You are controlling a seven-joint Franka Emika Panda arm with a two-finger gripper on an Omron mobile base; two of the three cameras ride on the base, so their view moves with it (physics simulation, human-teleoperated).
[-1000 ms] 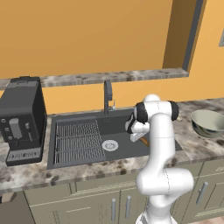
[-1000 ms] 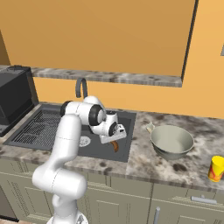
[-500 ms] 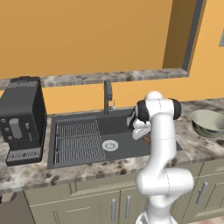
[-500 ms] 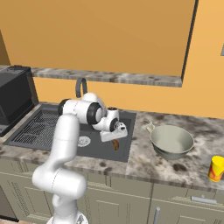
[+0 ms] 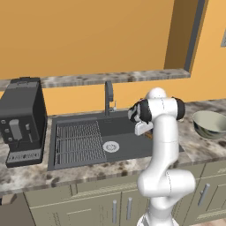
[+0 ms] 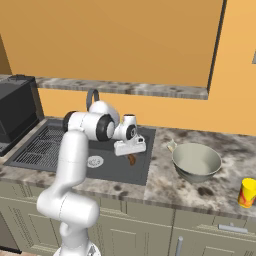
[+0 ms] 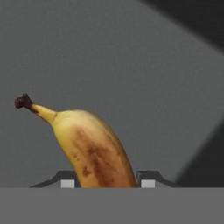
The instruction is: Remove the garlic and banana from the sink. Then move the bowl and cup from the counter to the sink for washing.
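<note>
claw (image 7: 105, 181) clamped on banana (image 7: 89, 146), apparently | above sink (image 5: 132, 148) floor | bowl (image 6: 196, 161) on surface (image 6: 220, 192)

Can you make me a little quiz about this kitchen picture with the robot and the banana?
1. True or false: the banana sits between the two fingertips of the hand.
2. Which thing stands farthest right on the counter in the right base view? A) the bowl B) the cup C) the coffee machine
3. Fill in: the round silver drain lies in the floor of the ____.

Key: 1 true; 2 B; 3 sink.
</note>
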